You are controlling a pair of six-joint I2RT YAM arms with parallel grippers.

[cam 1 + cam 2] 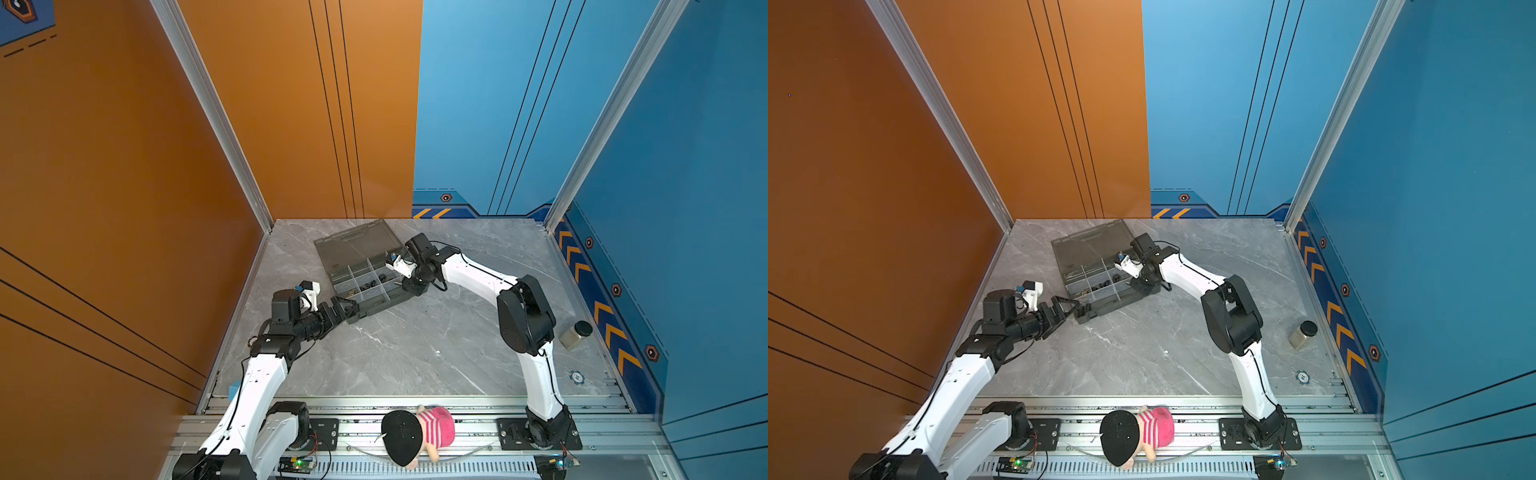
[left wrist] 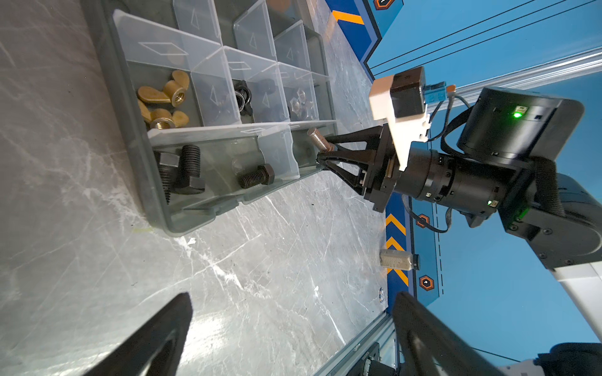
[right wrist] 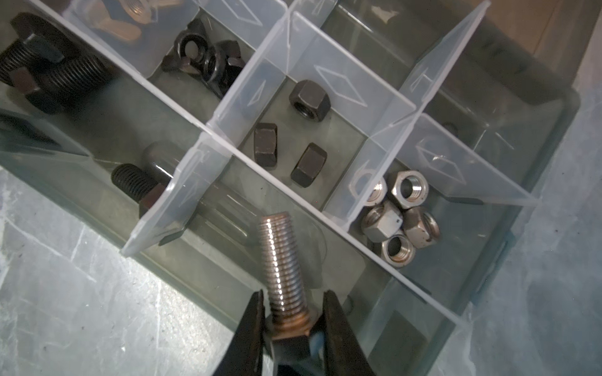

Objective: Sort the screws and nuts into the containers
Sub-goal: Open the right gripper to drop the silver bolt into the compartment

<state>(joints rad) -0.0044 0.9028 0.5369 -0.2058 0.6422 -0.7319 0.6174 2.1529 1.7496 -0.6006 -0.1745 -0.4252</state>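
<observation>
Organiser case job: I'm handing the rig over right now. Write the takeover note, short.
Right gripper: shut on the silver bolt, fingers on its head, held over an empty-looking front-row end cell of the case.
Left gripper: open, empty, at the case's near corner.
Done: brass wing nuts, black wing nuts, black nuts and silver nuts each in their own cell; black bolts in the front row.
Left: release the silver bolt into that cell; no other loose parts seen.

bolt (image 3: 280,257) silver | wing nuts (image 2: 164,95) brass | table (image 1: 415,353) grey-veined | jar (image 1: 574,336) perhaps tan
</observation>
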